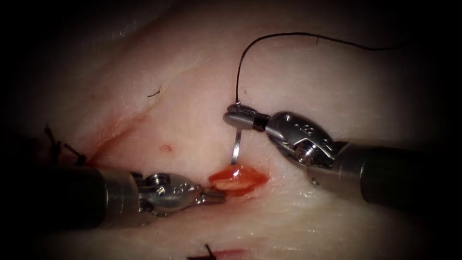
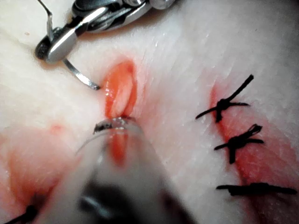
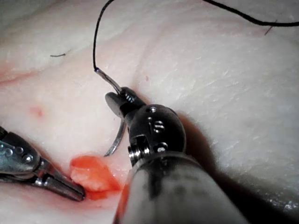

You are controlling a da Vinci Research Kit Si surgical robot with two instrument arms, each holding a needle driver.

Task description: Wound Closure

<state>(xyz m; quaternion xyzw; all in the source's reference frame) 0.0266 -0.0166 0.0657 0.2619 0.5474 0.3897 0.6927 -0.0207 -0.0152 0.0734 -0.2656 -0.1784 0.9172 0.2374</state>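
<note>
The tissue has a short open cut with red fluid in it. My right tool is shut on the curved needle close to its thread end, above the cut. The needle hangs down from the jaws, and its tip sits at the cut's far edge, not buried in the tissue. Black thread rises from the needle's end and arcs away to the right. My left tool is shut, its tips touching the cut's left end with nothing held. The needle and cut also appear in the left wrist view.
Finished stitches with black knots lie along a closed cut beside the open one. More knots sit at the far left and near the front edge. A loose bit of thread lies on the tissue.
</note>
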